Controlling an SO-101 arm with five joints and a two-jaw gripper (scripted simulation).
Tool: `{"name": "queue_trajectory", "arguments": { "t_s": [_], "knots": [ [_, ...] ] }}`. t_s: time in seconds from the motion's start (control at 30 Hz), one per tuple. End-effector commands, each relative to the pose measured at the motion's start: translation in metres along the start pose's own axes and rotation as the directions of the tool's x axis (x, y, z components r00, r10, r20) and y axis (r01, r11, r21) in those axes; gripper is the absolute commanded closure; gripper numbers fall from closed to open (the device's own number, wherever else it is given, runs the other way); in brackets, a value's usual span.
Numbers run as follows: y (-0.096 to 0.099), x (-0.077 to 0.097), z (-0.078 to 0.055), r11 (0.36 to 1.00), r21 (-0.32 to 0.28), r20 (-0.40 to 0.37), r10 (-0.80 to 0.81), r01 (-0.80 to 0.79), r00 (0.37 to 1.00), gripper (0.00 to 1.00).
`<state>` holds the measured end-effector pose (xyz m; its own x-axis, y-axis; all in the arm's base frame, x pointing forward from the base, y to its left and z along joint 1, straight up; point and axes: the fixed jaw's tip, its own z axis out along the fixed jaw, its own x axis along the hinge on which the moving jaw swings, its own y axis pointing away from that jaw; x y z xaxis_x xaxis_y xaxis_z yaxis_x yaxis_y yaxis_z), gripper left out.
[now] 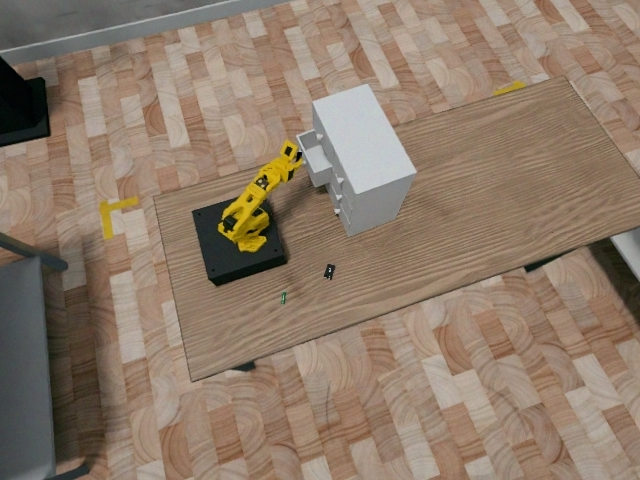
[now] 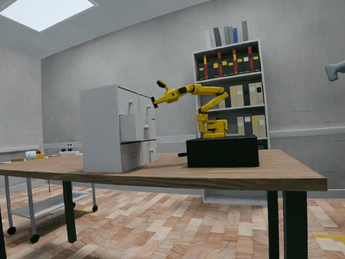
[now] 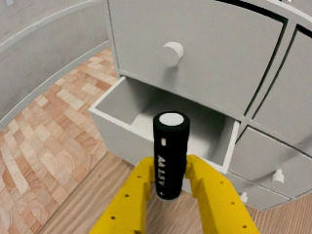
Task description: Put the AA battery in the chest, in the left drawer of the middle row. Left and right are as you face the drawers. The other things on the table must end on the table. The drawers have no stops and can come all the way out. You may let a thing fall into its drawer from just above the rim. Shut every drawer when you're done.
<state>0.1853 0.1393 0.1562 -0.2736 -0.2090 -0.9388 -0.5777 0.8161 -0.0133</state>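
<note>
My gripper (image 1: 299, 156) (image 2: 154, 102) (image 3: 170, 171) is shut on the black AA battery (image 3: 171, 146). The battery stands roughly upright between the fingertips in the wrist view. The white chest (image 1: 364, 134) (image 2: 101, 128) (image 3: 205, 46) stands in front of the arm. Its left drawer of the middle row (image 1: 323, 177) (image 2: 127, 128) (image 3: 119, 141) is pulled out, and the inside that shows looks empty. In the wrist view the battery overlaps the drawer's front wall and opening. It is held higher than the drawer, on its front side. The other drawers look shut.
A small green cylinder (image 1: 283, 298) and a small black item (image 1: 329, 271) lie on the wooden table (image 1: 439, 206) (image 2: 284, 170), to the front of the black base block (image 1: 248, 268) (image 2: 222, 153). The upper left drawer's knob (image 3: 174, 53) sticks out above the open drawer.
</note>
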Motion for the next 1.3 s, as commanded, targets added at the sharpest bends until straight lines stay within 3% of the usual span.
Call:
{"name": "queue_trajectory", "arguments": {
  "t_s": [0.0, 0.47, 0.73, 0.97, 1.03, 1.1, 1.27],
  "knots": [
    [0.001, 0.003, 0.000, 1.000, -0.004, 0.001, 0.012, -0.012, 1.000, 1.00],
    [0.001, 0.003, 0.000, 1.000, -0.004, 0.001, 0.012, -0.012, 1.000, 1.00],
    [0.000, -0.013, 0.031, 1.000, 0.000, 0.001, 0.014, -0.014, 1.000, 1.00],
    [-0.002, -0.017, 0.065, 1.000, 0.004, 0.001, 0.016, -0.016, 1.000, 1.00],
    [-0.002, -0.017, 0.065, 1.000, 0.004, 0.001, 0.016, -0.016, 1.000, 1.00],
    [-0.002, -0.016, 0.075, 1.000, 0.005, 0.001, 0.016, -0.016, 1.000, 1.00],
    [-0.002, -0.016, 0.075, 1.000, 0.005, 0.001, 0.016, -0.016, 1.000, 1.00]
  ]
}}
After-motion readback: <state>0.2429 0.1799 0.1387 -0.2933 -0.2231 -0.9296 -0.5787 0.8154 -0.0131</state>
